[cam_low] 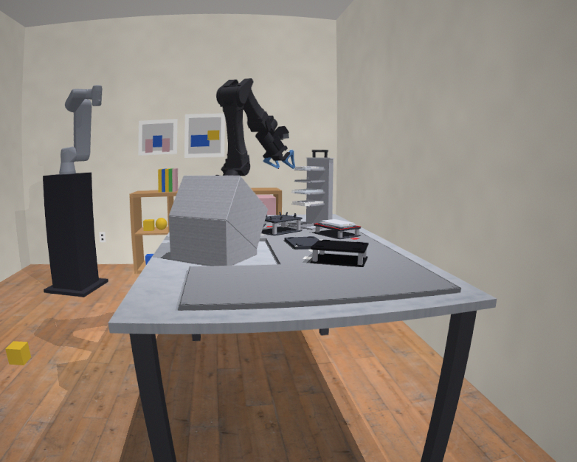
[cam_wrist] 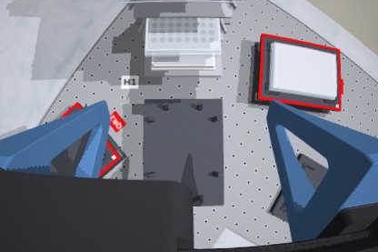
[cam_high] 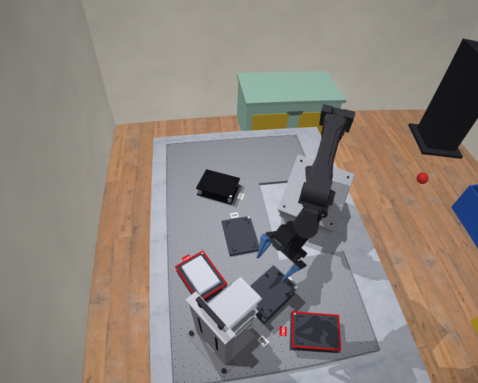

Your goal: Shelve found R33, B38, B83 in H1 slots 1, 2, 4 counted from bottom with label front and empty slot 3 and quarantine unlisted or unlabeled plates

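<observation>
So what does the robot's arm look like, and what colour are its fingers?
The chunky black jointed arm is matt all over, with no markings or loose cables showing. Its black hand carries two bright blue fingers, each a hollow triangle narrowing to a point, with fine ridges along one edge.

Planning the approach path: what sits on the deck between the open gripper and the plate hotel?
In the top view, a dark plateless nest lies between the gripper and the plate hotel.
</observation>
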Robot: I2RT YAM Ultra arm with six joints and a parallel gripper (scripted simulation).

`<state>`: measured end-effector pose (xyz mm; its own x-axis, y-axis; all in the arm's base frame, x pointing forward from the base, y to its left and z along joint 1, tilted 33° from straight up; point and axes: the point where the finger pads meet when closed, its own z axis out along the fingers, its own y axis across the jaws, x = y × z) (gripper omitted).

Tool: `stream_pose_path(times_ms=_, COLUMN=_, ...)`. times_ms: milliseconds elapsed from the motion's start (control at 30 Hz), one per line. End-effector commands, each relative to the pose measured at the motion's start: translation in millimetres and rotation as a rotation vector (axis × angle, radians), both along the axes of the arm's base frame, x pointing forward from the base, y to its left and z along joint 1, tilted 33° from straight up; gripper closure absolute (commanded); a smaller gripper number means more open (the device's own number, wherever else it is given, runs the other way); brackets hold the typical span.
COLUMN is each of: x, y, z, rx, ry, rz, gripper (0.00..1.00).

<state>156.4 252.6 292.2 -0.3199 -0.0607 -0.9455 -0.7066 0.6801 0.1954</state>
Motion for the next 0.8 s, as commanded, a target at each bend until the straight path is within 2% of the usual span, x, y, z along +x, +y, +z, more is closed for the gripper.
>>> stream_pose_path(times_ms=0, x=3.7, y=5, z=22.8, rx=0.053, ry=-0.024, rz=0.006, gripper=0.00)
stream_pose_path(times_ms=433, x=17.2, y=19, z=23.2, rx=0.053, ry=-0.026, rz=0.006, gripper=0.00)
stream_pose_path(times_ms=533, x=15.5, y=15, z=29.7, rx=0.075, ry=-0.033, rz=0.005, gripper=0.00)
stream_pose_path(times_ms=767, x=15.6, y=15, z=29.8, rx=0.075, ry=-0.033, rz=0.004, gripper=0.00)
